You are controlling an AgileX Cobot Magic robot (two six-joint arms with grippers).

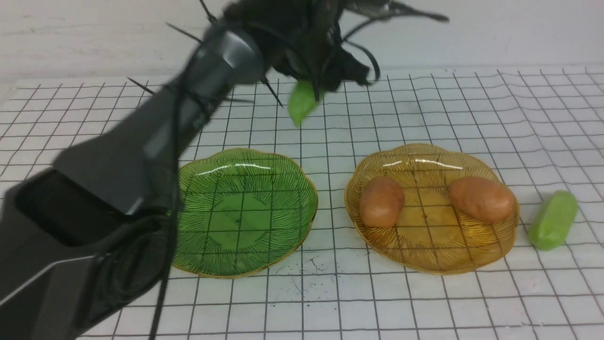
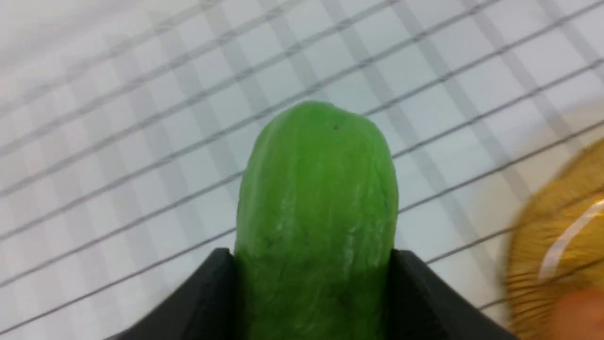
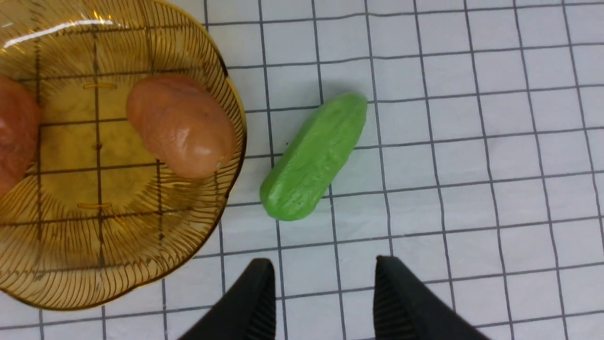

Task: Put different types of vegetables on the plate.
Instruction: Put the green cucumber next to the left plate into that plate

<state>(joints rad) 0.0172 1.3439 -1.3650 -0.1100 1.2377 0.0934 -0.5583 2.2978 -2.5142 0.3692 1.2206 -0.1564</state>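
2 potatoes (image 1: 381, 201) (image 1: 481, 199) occupy amber plate (image 1: 432, 269); left end effector (image 2: 311, 264) grasps 1 cucumber (image 2: 318, 189), right end effector (image 3: 321, 278), released, near 1 loose cucumber (image 3: 314, 158).

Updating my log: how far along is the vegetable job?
Done: two potatoes lie on the amber plate. In hand: the left gripper holds one cucumber aloft. Left: the second cucumber lies on the table beside that plate; the green plate holds nothing.

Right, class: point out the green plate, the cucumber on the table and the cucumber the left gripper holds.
green plate (image 1: 245, 212), front view, its bare centre.
cucumber on the table (image 3: 314, 158), right wrist view, middle of its body.
held cucumber (image 2: 318, 203), left wrist view, middle of its body.
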